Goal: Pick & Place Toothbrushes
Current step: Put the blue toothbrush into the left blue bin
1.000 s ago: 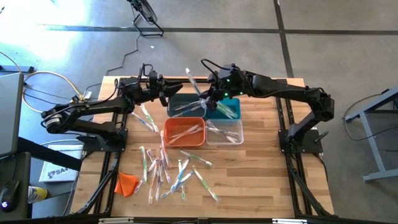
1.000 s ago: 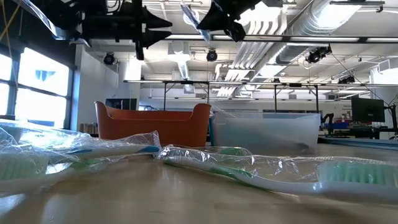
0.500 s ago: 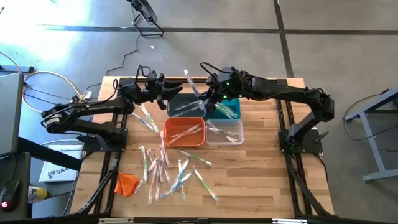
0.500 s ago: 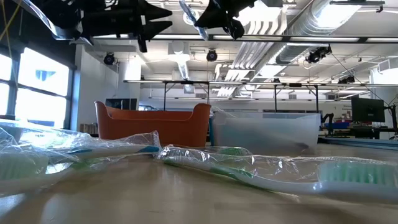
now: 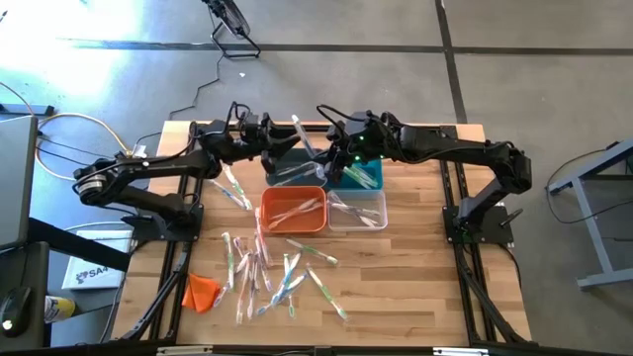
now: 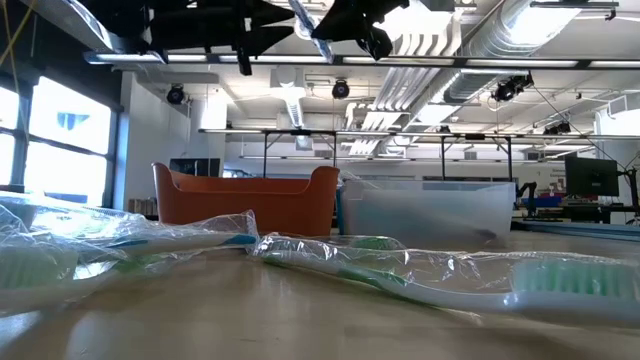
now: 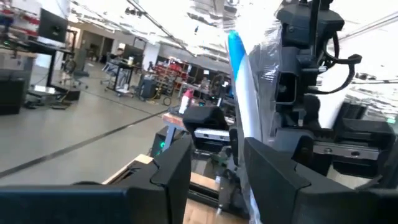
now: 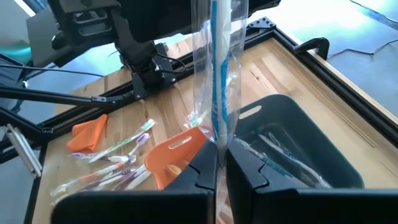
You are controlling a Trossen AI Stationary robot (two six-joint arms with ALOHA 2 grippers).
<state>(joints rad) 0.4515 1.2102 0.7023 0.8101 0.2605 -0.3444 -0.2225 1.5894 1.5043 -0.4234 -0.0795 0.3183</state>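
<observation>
A: Where was the left hand (image 5: 280,148)?
B: Parted, just beside the toothbrush (image 5: 300,132), nothing in it.
A: And the brush?
B: Upright above the grey bin (image 5: 287,168), pinched low by the right hand (image 5: 327,157).

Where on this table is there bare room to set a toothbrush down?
Bare wood lies right of the clear bin along the table's right edge, and between the orange cloth and the left arm. The loose toothbrushes crowd the front middle.

Four bins (image 5: 324,193) clustered behind table centre; loose toothbrushes (image 5: 269,269) scattered before them; cloth lump (image 5: 201,291) front-left.
</observation>
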